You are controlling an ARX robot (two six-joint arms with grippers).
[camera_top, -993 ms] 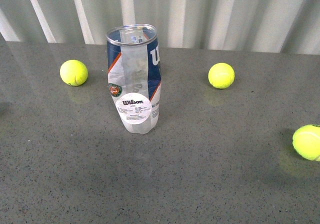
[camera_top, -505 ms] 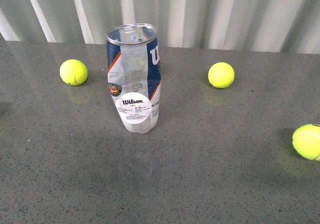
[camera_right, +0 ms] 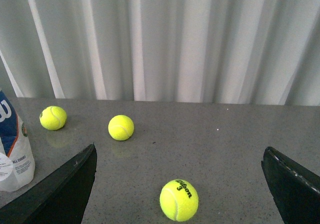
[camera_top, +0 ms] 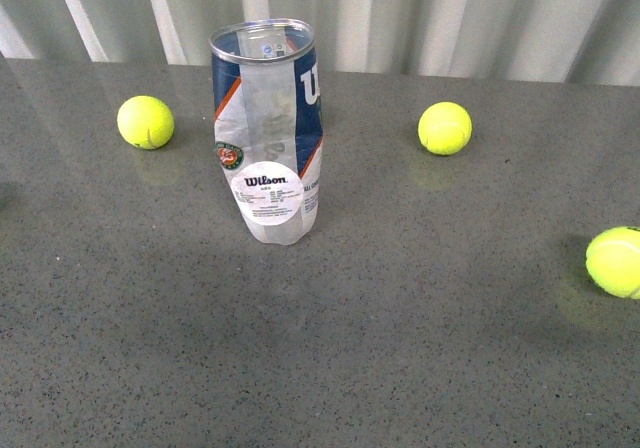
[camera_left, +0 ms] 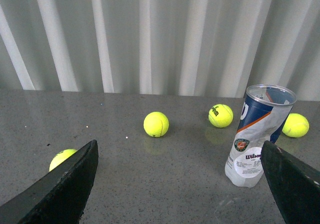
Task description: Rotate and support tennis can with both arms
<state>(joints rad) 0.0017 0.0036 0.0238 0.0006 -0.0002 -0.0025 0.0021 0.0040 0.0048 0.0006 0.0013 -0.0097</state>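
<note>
Front view: the tennis can (camera_top: 266,133) stands upright left of centre on the grey table (camera_top: 400,318), tennis balls well apart.

Left wrist view: left gripper (camera_left: 182,186) fingers spread wide, the can untouched.

Right wrist view: right gripper (camera_right: 182,186) likewise spread, empty.

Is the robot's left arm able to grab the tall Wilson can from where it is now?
Probably yes. The left pincer is wide open and the tennis can stands upright on the table ahead of it, with nothing between them. The nearest tennis ball sits behind it.
</note>
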